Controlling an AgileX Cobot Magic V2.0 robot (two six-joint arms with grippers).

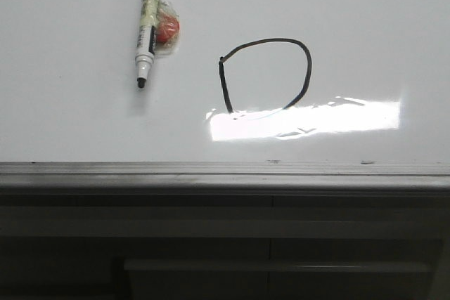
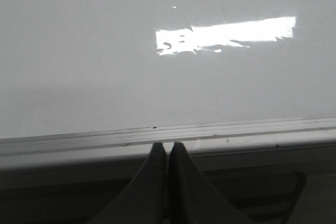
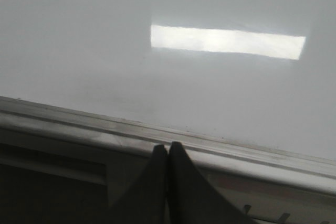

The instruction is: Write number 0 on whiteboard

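1. Front view: the whiteboard [image 1: 84, 124] is seen lying flat, glossy, with a grey metal rail [image 1: 225, 172] along its near edge. The number 0 [image 1: 265, 75] is drawn in thin black line near the board's middle, slightly right of centre; its left side is straight, and its lower edge is lost in a bright rectangular light reflection [image 1: 306, 119]. An uncapped black marker [image 1: 148, 24] is laid on the board to the upper left, well apart from the loop, tip pointed toward the rail. A small red object in clear wrap [image 1: 167, 29] is touching the marker's right side. No arm is caught in this view.

2. Left wrist view: the left gripper [image 2: 168, 148] is held over the rail, fingers pressed together, nothing pinched. Bare board and the reflection are seen beyond.

3. Right wrist view: the right gripper [image 3: 168, 149] is likewise positioned at the rail, fingers pressed together and empty. The picture is hazy; only board and reflection are made out.
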